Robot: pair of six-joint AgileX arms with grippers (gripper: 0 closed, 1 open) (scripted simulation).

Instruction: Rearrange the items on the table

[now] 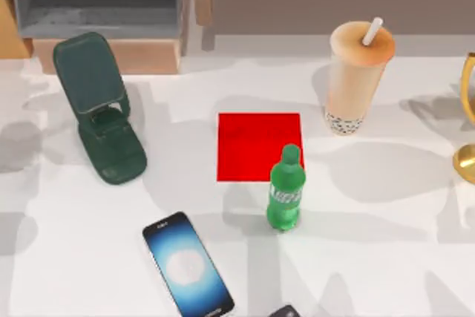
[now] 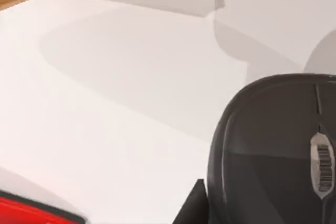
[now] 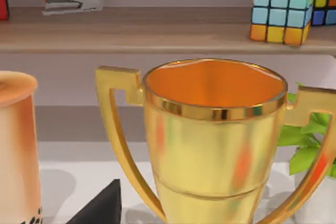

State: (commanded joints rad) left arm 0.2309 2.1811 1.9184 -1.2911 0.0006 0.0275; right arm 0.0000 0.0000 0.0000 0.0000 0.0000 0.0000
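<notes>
Honestly, with the mouse (image 2: pixel 278 150) right under the left wrist, near the worktop's (image 1: pixel 67 250) front edge, I'd descend centred over it; can't tell the fingers' state.

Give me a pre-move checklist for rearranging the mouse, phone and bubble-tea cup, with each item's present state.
1. Mouse located: ok, it lies on the table close under the left wrist camera.
2. Phone free to pick: ok, flat, screen up, nothing touching it.
3. Bubble-tea cup upright: ok, straw standing in the lid.
4. Green bottle out of the way: not ok, it stands at the red mat's near corner.
5. Gold trophy clearance: not ok, it stands right before the right wrist camera, beside the cup.
6. Gripper fingers: cannot tell for either arm.
</notes>
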